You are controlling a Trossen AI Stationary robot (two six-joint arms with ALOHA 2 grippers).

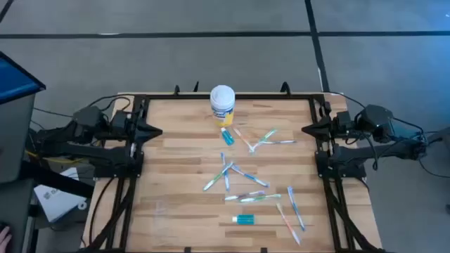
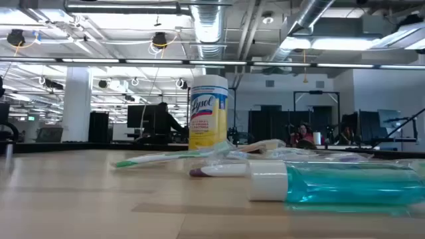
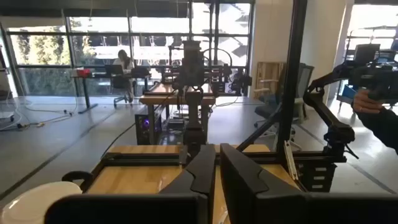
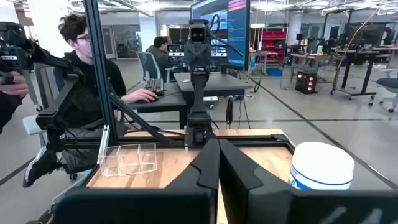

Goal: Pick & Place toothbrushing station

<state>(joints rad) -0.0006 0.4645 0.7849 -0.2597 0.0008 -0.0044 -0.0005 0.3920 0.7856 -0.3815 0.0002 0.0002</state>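
Note:
Several slim toothbrushes (image 1: 242, 184), blue, green, pink and white, lie flat and scattered over the middle of the wooden table. One teal toothpaste tube (image 1: 226, 136) lies near the canister. Another (image 1: 245, 220) lies near the front edge and fills the right of the low view (image 2: 339, 184). My left gripper (image 1: 153, 130) rests shut at the table's left edge, its fingers (image 3: 208, 171) together. My right gripper (image 1: 308, 130) rests shut at the right edge, with nothing between its fingers (image 4: 208, 165).
A yellow and white wipes canister (image 1: 222, 104) stands upright at the far middle of the table. A clear plastic box (image 4: 129, 158) sits near the front left. Black frame rails (image 1: 138, 161) run along both sides. People sit at desks beyond the table.

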